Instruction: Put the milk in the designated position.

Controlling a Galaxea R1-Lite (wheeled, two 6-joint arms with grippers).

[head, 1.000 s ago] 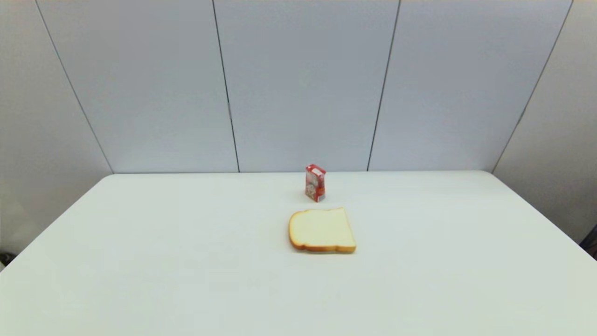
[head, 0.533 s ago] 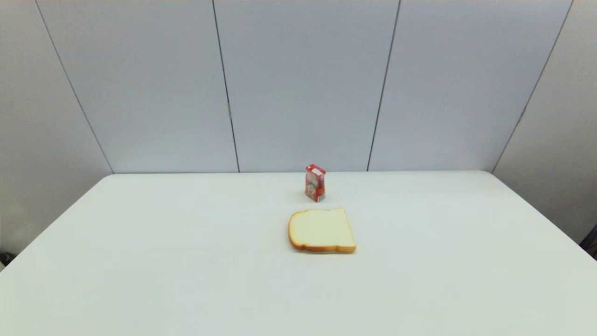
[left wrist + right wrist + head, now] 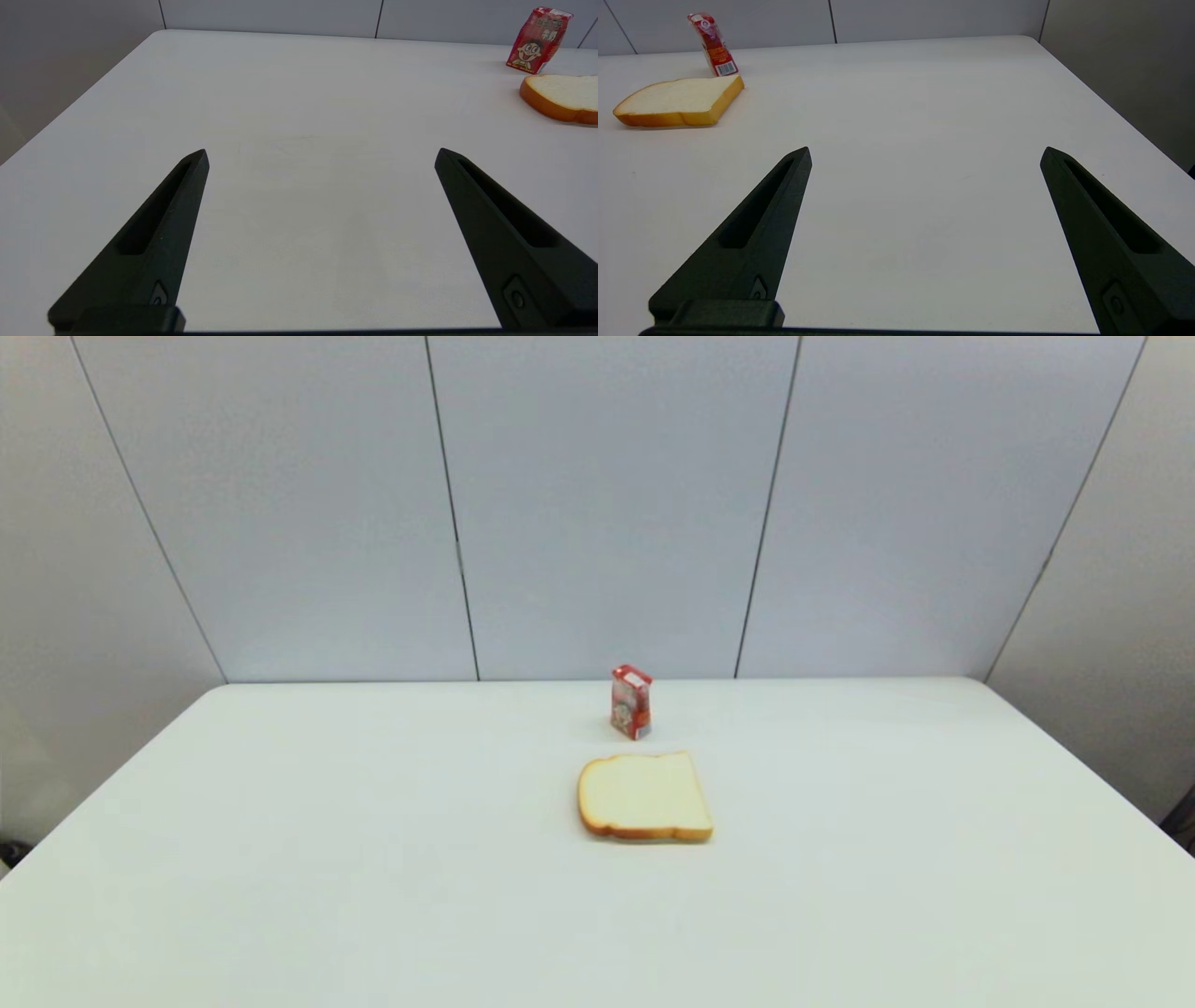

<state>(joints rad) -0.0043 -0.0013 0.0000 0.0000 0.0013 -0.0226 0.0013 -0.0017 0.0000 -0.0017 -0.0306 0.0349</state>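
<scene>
The milk (image 3: 631, 702) is a small red carton with a cartoon face, standing upright near the table's far edge, just behind the bread slice. It also shows in the left wrist view (image 3: 538, 40) and the right wrist view (image 3: 712, 45). My left gripper (image 3: 322, 156) is open over bare tabletop on the near left, far from the carton. On the near right my right gripper (image 3: 927, 154) is open too, with nothing between its fingers. Neither arm shows in the head view. The designated position has no mark on the white table.
A flat pale bread slice (image 3: 644, 797) with tan crust lies at the table's centre, directly in front of the milk. The white table (image 3: 280, 859) ends at a grey panelled wall behind, with its side edges left and right.
</scene>
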